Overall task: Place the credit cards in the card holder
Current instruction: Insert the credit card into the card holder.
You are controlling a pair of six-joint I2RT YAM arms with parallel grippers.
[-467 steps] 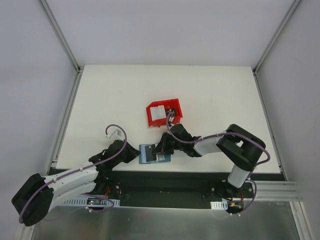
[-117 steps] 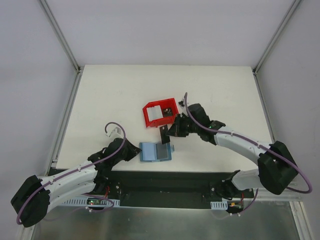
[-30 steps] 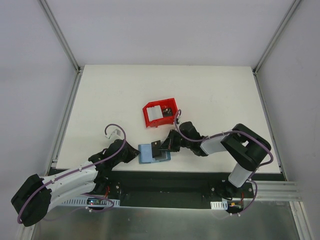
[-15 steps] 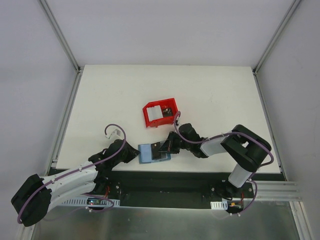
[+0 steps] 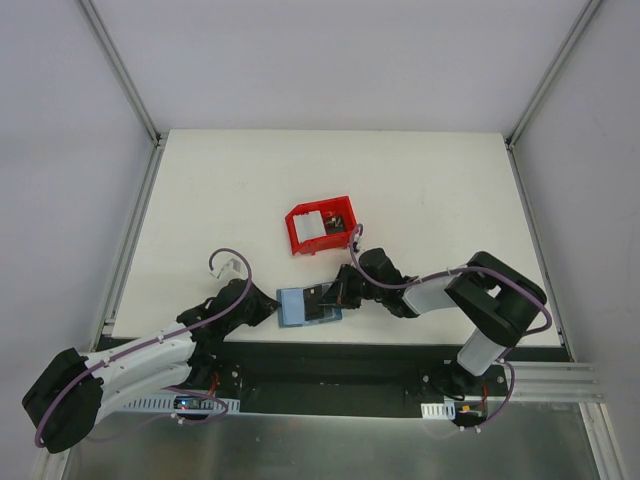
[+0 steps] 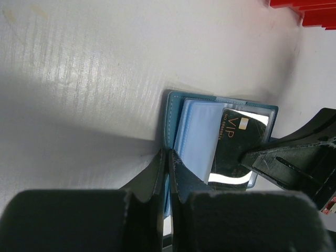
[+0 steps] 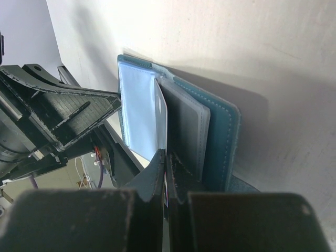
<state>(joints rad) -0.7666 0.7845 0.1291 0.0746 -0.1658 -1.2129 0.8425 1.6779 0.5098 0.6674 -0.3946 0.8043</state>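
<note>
The teal card holder lies open near the table's front edge, its light blue pockets facing up. My left gripper is shut on the card holder's left teal edge, pinning it. A dark credit card marked VIP lies slanted over the right-hand pockets. My right gripper is shut on that card's near edge; in the right wrist view the card shows almost edge-on between the pocket leaves. From above, the right gripper sits at the card holder's right side and the left gripper at its left.
A red plastic bin stands just behind the card holder, with a pale card inside. Its corner shows in the left wrist view. The table's front edge and the arms' black base rail run close below the card holder.
The right gripper brought the dark card from beside the red bin down to the card holder; in the last second the card tipped flatter over the right pockets. The left gripper has held still.
</note>
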